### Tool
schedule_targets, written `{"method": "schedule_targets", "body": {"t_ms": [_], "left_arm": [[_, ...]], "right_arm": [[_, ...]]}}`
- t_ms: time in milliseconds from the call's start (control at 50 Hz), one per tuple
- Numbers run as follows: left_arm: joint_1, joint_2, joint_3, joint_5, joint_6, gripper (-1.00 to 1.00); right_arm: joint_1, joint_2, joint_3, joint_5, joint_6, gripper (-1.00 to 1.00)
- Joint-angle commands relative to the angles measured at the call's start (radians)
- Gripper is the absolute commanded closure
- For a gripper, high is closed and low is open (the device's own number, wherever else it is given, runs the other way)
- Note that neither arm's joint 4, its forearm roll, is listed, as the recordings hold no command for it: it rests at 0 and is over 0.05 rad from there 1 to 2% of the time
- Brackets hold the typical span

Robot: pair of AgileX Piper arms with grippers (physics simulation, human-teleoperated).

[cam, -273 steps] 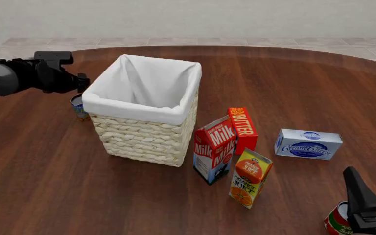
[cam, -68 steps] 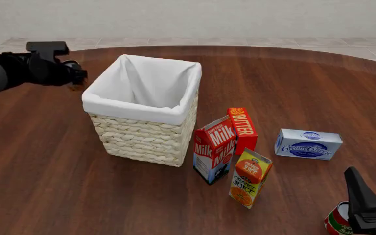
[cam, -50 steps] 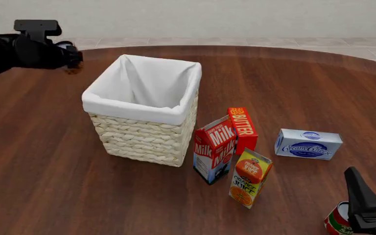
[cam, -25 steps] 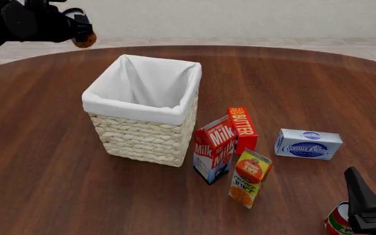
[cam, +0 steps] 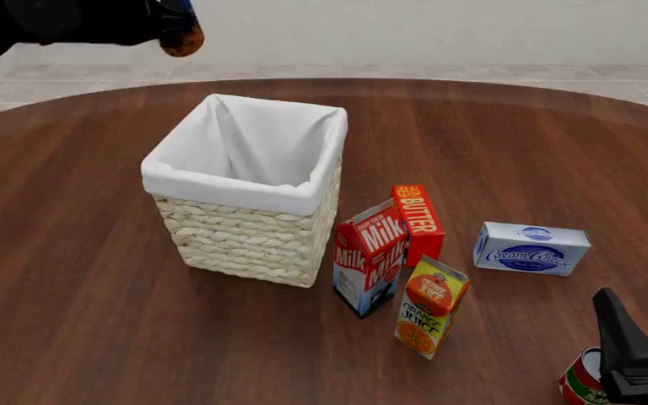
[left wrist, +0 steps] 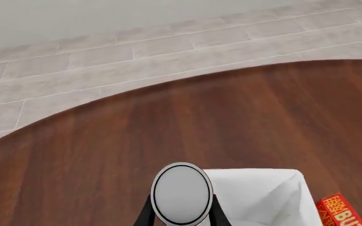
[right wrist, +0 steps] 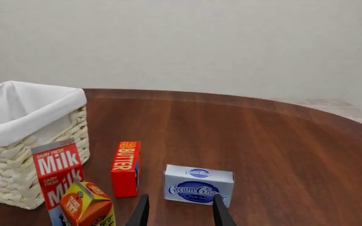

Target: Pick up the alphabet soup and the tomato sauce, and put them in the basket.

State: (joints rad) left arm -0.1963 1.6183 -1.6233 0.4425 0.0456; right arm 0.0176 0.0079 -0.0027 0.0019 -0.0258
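The alphabet soup (cam: 181, 37) hangs high in the air beyond the basket's far-left corner, with my left gripper (cam: 173, 24) shut on it. In the left wrist view its grey end (left wrist: 182, 193) sits between the two fingers (left wrist: 144, 217). The basket (cam: 247, 226), cream wicker with a white liner (left wrist: 266, 197), stands left of centre. The tomato sauce (cam: 580, 381) stands at the table's near right edge, beside the base of my right gripper (cam: 643, 304). That gripper (right wrist: 181, 212) is open with nothing between its fingers.
To the right of the basket stand a milk carton (cam: 369, 257), an orange juice carton (cam: 430, 307) and a butter box (cam: 417, 221). A cream cheese box (cam: 530, 248) lies further right. The table's curved far edge (left wrist: 168, 82) meets a tiled floor.
My left arm has lifted the alphabet soup from the table at the basket's left and carried it up and rightwards. The right arm and tomato sauce have not moved.
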Motion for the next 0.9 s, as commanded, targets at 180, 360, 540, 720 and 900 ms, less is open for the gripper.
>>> {"method": "schedule_targets", "body": {"t_ms": [180, 360, 540, 720, 900], "left_arm": [[-0.145, -0.043, 0.017, 0.057, 0.076, 1.0], [-0.187, -0.041, 0.031, 0.087, 0.094, 1.0], [-0.207, -0.014, 0.036, 0.123, 0.116, 1.0], [-0.213, 0.002, 0.051, 0.163, 0.136, 1.0], [-0.203, 0.02, 0.039, 0.196, 0.156, 1.0]], "right_arm": [[0.004, 0.004, 0.0, -0.003, 0.001, -1.0], [0.005, 0.006, 0.0, -0.005, 0.003, -1.0], [0.007, 0.007, 0.0, -0.005, 0.002, -1.0], [0.006, 0.004, 0.0, -0.002, 0.006, -1.0], [0.008, 0.006, 0.0, -0.004, 0.003, -1.0]]}}
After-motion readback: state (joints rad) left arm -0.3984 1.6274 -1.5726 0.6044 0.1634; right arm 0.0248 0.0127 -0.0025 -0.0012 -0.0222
